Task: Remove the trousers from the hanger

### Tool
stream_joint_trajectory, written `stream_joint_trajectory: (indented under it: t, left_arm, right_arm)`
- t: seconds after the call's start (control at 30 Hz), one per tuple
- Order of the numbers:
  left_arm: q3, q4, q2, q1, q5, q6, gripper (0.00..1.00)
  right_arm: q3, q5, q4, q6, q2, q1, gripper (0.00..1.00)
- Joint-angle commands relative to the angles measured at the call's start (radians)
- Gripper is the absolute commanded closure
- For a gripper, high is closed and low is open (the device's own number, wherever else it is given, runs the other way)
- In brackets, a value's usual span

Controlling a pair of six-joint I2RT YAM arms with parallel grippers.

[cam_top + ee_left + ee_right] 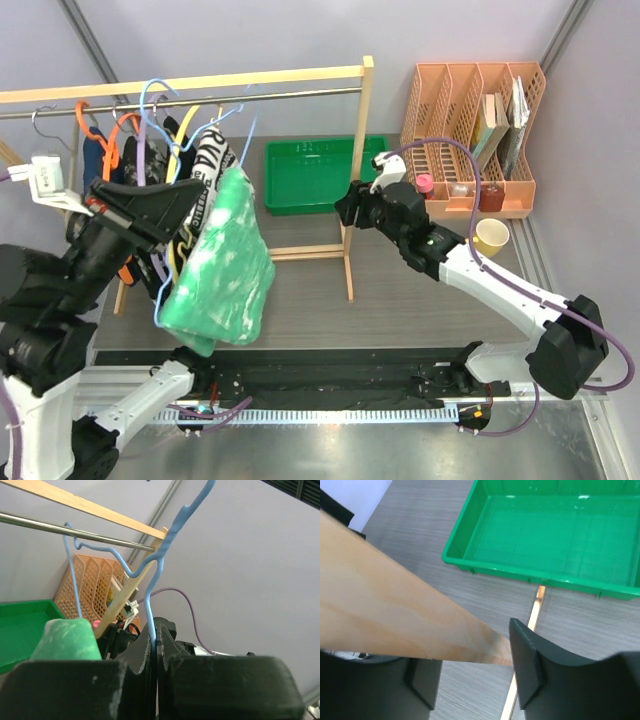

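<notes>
The green, white-mottled trousers (220,265) hang folded over the light blue hanger (160,300), off the rail and in front of the rack. My left gripper (192,205) is shut on the hanger. In the left wrist view the blue wire of the hanger (150,610) runs down into the closed left gripper (156,636), with the trousers (67,640) just to its left. My right gripper (350,205) is at the rack's wooden post (357,150). In the right wrist view the post (395,615) lies between the fingers of the right gripper (475,667); whether they press on it does not show.
A wooden clothes rack (200,85) carries orange and yellow hangers and a newspaper-print garment (210,160). A green plastic tray (310,175) lies behind it. An orange file organiser (470,110) and a yellow cup (490,237) stand at the right.
</notes>
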Motion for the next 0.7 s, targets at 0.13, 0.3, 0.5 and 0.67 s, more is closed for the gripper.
stream_joint_trajectory:
  t: [0.13,0.3,0.5,0.67]
  left_arm:
    - [0.226,-0.185,0.082,-0.001,0.052,-0.127,1.0]
    - [0.228,-0.189,0.107,-0.001,0.089,-0.169,1.0]
    - [0.232,-0.202,0.09,-0.001,0.034,-0.155,1.0]
    - [0.211,-0.205,0.073,-0.001,-0.001,-0.152,1.0]
  right_arm:
    - [0.133,0.011,-0.241,-0.041,-0.089,-0.01,0.13]
    - [0.086,0.038,-0.444,-0.097,-0.287,-0.01,0.02]
    - [0.147,-0.056,-0.705,-0.218,-0.445,-0.007,0.01]
    - [0.288,-0.255,-0.791,-0.3,-0.455,0.004,0.01]
